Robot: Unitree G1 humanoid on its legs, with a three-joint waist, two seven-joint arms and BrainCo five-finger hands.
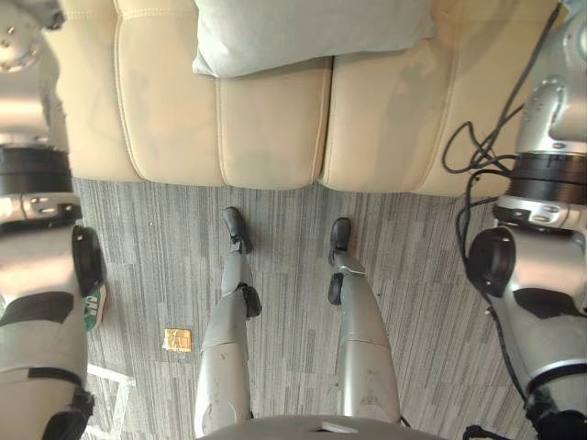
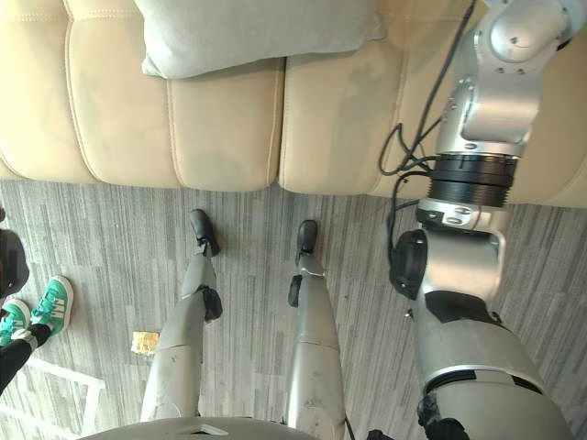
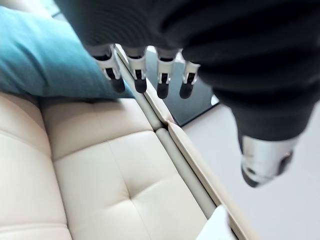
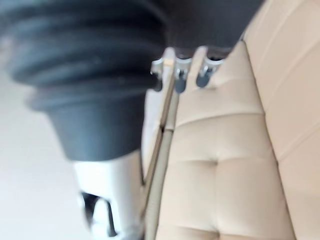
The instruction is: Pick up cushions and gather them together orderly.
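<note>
The left hand hangs over the cream sofa with its fingers loosely extended and thumb apart, holding nothing. A teal cushion lies on the seat just past its fingertips. The right hand is likewise slack and empty above the sofa. Both arms reach forward, one at the far left and one at the far right. A grey cushion rests on the sofa's middle, on the far side between the arms.

Bare sofa seat lies open beside grey cushion.
</note>
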